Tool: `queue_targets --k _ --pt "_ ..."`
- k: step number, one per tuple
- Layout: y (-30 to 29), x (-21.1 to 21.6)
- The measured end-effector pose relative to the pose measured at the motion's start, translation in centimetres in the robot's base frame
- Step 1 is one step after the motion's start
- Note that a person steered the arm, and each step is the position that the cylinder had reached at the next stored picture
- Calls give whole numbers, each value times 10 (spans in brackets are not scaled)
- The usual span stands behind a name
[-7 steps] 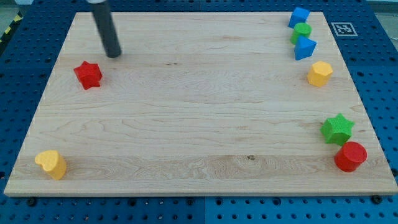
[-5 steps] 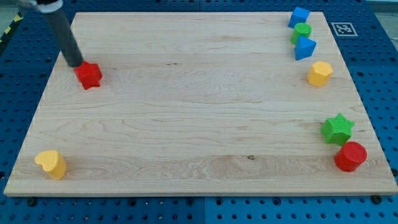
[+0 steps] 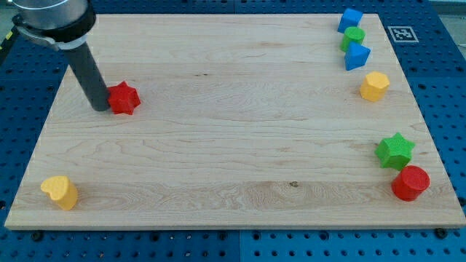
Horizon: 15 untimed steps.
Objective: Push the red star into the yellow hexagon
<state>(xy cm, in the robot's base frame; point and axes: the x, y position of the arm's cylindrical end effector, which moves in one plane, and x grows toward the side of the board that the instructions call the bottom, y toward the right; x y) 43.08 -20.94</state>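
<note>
The red star [image 3: 124, 98] lies on the wooden board [image 3: 233, 145] at the view's left, a little above mid-height. My tip [image 3: 100, 108] touches the star's left side. The dark rod rises from there to the view's top left. The yellow hexagon [image 3: 375, 86] sits far off at the view's right, in the upper part of the board, level with or slightly above the star.
A blue cube [image 3: 350, 20], a green cylinder [image 3: 354, 36] and a blue block [image 3: 357, 55] line up above the hexagon. A green star [image 3: 395, 151] and a red cylinder [image 3: 411, 183] sit at the lower right. A yellow block [image 3: 60, 192] sits at the lower left.
My tip swung from the star's upper right round to its left side and lower down. The red star has slid right and slightly down.
</note>
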Motion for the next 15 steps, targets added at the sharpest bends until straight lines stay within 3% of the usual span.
queue_targets --k 2,5,6,7,8,10,12,15 --pt "51 -9" --pt "160 -68" --pt "181 -68" --pt "177 -61" --pt "136 -39" --pt "142 -16" --pt "189 -8" --pt "286 52"
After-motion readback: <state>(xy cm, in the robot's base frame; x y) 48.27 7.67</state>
